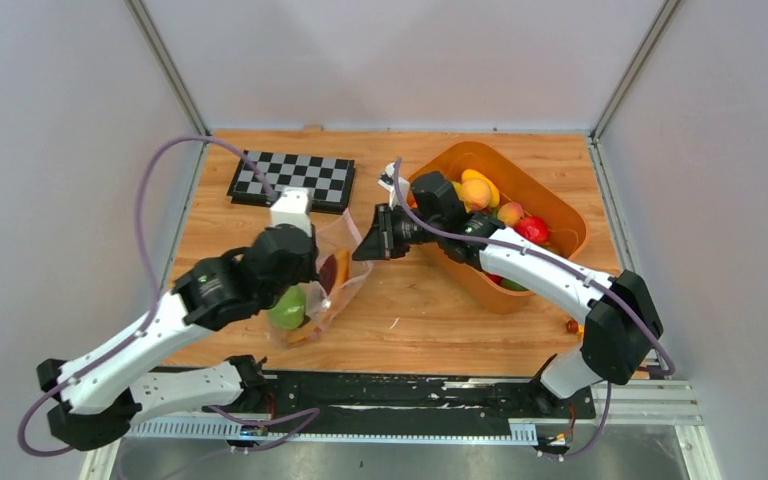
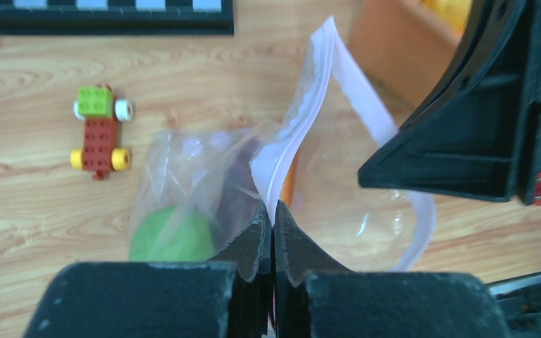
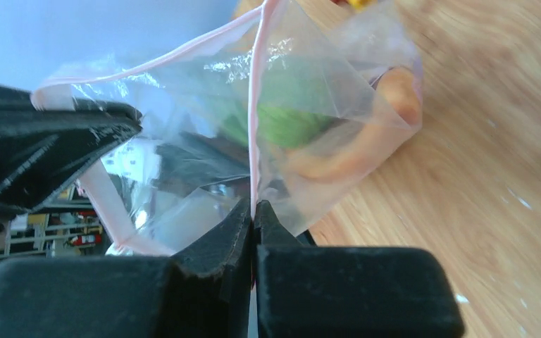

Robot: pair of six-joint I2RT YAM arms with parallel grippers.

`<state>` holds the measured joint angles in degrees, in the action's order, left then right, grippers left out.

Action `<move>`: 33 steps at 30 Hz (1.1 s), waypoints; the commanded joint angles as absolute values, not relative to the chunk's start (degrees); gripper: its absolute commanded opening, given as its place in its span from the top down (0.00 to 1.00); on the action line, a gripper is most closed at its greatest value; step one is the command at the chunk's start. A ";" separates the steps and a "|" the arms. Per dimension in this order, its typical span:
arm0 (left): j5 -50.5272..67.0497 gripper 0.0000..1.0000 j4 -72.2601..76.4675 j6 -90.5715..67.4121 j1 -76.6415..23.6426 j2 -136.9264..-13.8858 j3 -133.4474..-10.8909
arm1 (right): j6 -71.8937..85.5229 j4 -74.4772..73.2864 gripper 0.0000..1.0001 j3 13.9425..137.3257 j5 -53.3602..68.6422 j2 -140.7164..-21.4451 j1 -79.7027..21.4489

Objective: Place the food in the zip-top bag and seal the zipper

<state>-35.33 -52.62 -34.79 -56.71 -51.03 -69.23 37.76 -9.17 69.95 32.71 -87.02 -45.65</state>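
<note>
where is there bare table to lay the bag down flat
Bare wood lies between the bag and the tub, down to the near edge. Crowded: the left side, with bag, checkerboard and toy car.

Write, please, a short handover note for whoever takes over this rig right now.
Left gripper: shut on the mouth edge of the zip-top bag.
Right gripper: shut on the zipper at the mouth's other side.
Bag: mouth spread open, unsealed; it holds the green fruit, the maroon slice and an orange piece.
Orange tub: holds the peach, the red apple and an orange-yellow fruit.
Done: at least three pieces bagged.
Left: bag the rest, press the zipper shut.
</note>
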 commanded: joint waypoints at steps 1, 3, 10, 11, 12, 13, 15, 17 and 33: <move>-32.76 0.99 -44.55 -36.62 -56.60 -54.13 -63.98 | 34.53 -14.44 0.96 67.34 30.93 -85.39 -42.74; -31.68 0.99 -43.53 -36.99 -56.58 -55.31 -63.15 | 33.18 -15.06 0.94 66.98 31.19 -83.82 -42.18; -29.81 0.99 -37.61 -35.48 -56.56 -55.28 -62.94 | 28.74 -24.58 0.91 72.70 24.32 -80.84 -42.01; -29.68 0.99 -37.00 -35.26 -56.60 -55.00 -62.93 | 28.63 -25.78 0.90 72.79 23.17 -80.41 -42.08; -29.56 0.99 -36.55 -35.14 -56.60 -54.70 -62.92 | 28.44 -26.36 0.89 72.53 22.42 -79.82 -42.03; -29.34 0.99 -36.02 -35.14 -56.60 -54.42 -62.74 | 28.19 -27.05 0.86 72.24 21.63 -78.96 -42.04; -28.76 0.98 -35.17 -35.12 -56.58 -53.79 -61.93 | 26.57 -27.62 0.78 71.97 20.98 -76.47 -42.01; -28.57 0.99 -34.57 -35.69 -56.60 -53.10 -60.91 | 24.65 -28.72 0.68 72.72 19.55 -73.82 -42.07; -25.90 0.98 -31.75 -35.33 -56.52 -51.68 -59.58 | 16.16 -34.86 0.04 66.85 -14.56 -61.67 -27.45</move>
